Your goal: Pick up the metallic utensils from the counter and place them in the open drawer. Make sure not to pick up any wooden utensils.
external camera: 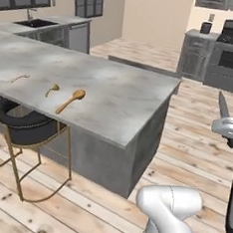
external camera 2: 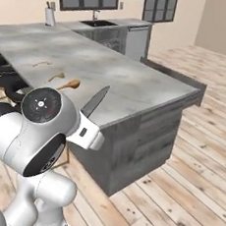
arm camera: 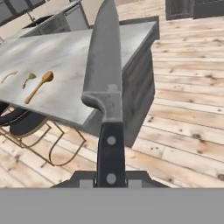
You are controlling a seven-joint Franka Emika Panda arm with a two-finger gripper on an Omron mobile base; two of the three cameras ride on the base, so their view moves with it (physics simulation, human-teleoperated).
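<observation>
Hand (arm camera: pixel 111 181) closed narrow on the black riveted handle of the small kitchen knife with the pointed grey steel blade (arm camera: pixel 105 65); knife held in the air, blade pointing away from the hand, over the wooden floor off the end of the desk.

In the left base view the knife (external camera: pixel 223 105) stands blade-up at the right edge, well apart from the desk's near corner. In the right base view the blade (external camera 2: pixel 95 101) juts up and right from the white wrist, seen against the desk's front edge.

Desk: long island top of pale grey marbled stone on a dark grey base (external camera: pixel 120 96).

Three tan-orange wooden utensils lie on the desk, in a row near its stool-side edge: a long round-bowled spoon (external camera: pixel 71 100) closest to the desk's end, a smaller spoon-like piece (external camera: pixel 52 89) just beside it, a thin curved stick (external camera: pixel 20 78) farthest along. None touching.

Black-cushioned stool on a gold wire frame (external camera: pixel 25 128) tucked under the desk below the spoons.
</observation>
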